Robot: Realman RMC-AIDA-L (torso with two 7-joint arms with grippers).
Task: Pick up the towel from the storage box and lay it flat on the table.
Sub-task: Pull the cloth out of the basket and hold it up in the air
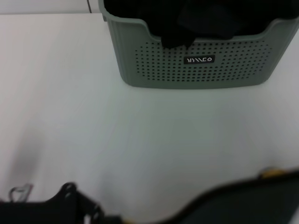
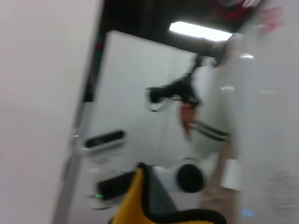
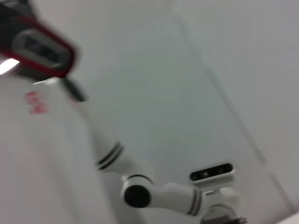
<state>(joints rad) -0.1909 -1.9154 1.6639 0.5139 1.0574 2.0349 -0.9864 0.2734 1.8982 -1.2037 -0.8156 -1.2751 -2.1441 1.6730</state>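
**Towel out of the box, held well above the near edge of the bench**

Head view: the left claw [image 1: 70, 198] shows only as a black shape at the near edge of the bench [image 1: 93, 121]. Whether it is apart or together cannot be told. Off to its right, also at the near edge, hangs the dark side of the towel [image 1: 252, 198], with a speck of yellow along its top edge. What grips it cannot be made out. Far ahead of the claw, across a wide bare stretch of white bench, stands the storage box [image 1: 154, 70], with its black logo plate [image 1: 199, 59] facing the robot. Black cloths [image 1: 187, 21] fill it, and one hangs over the scooped rim just above the plate. Nothing stands between the claw and the box.

Left wrist view: a corner of the towel [image 2: 133, 200] sits close to the camera, showing the yellow face, the black trim and a strip of grey-green. Beyond it are the robot's head [image 2: 103, 140] and a white arm ending in what looks like the right claw [image 2: 170, 93].

Right wrist view: only the robot's head [image 3: 212, 171], a white arm [image 3: 112, 156] and a blurred red-edged dark object [image 3: 39, 46] appear. The towel and the box are out of this view.
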